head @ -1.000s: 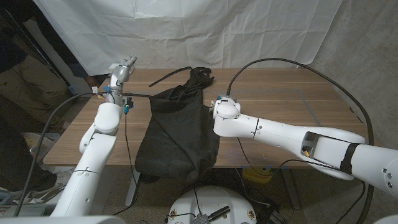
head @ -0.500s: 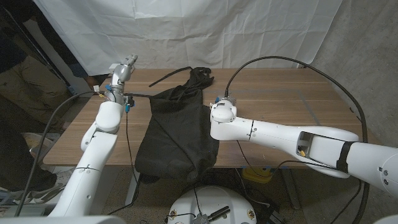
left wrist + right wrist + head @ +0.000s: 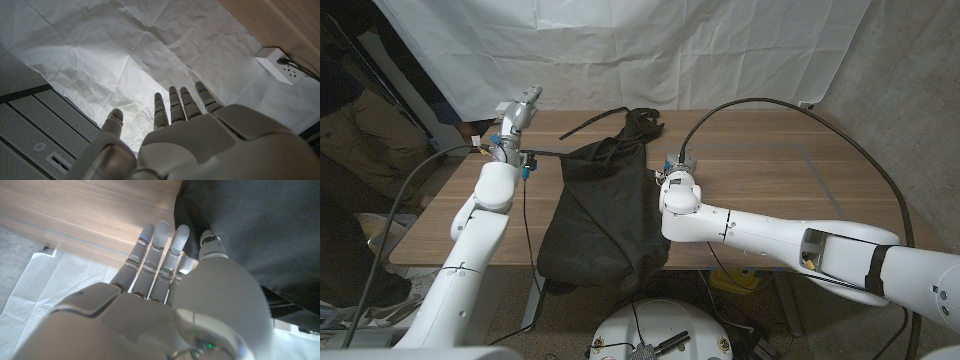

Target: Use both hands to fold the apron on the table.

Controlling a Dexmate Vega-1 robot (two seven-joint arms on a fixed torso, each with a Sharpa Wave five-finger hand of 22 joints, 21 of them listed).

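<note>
The black fabric apron [image 3: 605, 215] lies lengthwise down the middle of the brown wooden table [image 3: 770, 170]. Its near end hangs over the table's front edge, and its far end is bunched into a dark heap near the back edge. A thin black strap [image 3: 590, 122] runs from that heap toward the back left of the table. The cloth is creased and partly doubled on itself.

The left hand [image 3: 523, 106] is raised above the table's back left corner, well apart from the apron. In the left wrist view the left hand [image 3: 190, 135] has its fingers extended and slightly apart, with the thumb out to one side, and holds nothing. Beyond the fingers hangs the wrinkled white sheet backdrop [image 3: 100, 60], with a white power strip [image 3: 280, 65] at the edge of the table.

The right arm reaches across the front of the table, its wrist just beside the apron's right edge. In the right wrist view the right hand [image 3: 170, 295] has its fingers straight and close together, reaching along the tabletop; the fingertips [image 3: 181, 231] lie at the border of the black cloth. Whether they touch the fabric cannot be told. No cloth is gripped.

A person's leg in olive trousers [image 3: 355, 130] is at the left, beside the table.
</note>
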